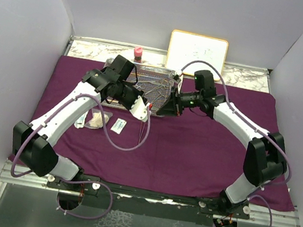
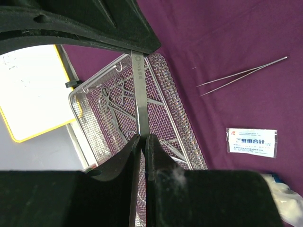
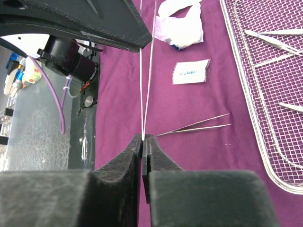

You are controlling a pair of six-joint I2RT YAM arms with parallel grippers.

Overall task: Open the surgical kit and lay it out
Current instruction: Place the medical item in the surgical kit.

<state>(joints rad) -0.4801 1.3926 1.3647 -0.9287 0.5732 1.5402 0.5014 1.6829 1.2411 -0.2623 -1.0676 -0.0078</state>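
The dark purple cloth (image 1: 192, 150) of the surgical kit lies spread flat, with the wire-mesh tray (image 1: 157, 88) at its back centre. Steel instruments lie in the tray (image 2: 176, 109). Both grippers meet just in front of it. My left gripper (image 2: 142, 137) is shut on the legs of a slim steel forceps (image 2: 139, 94). My right gripper (image 3: 143, 138) is shut on the joined end of that same forceps (image 3: 146, 71), so it spans the gap between the two. A second forceps (image 3: 194, 125) lies on the cloth beside a white packet (image 3: 191, 72) and gauze (image 3: 180, 23).
A framed whiteboard (image 1: 197, 52) leans on the back wall, and a pink-capped bottle (image 1: 138, 53) stands left of it. Packets (image 1: 118, 125) and gauze (image 1: 94, 120) rest under the left arm. White walls enclose both sides.
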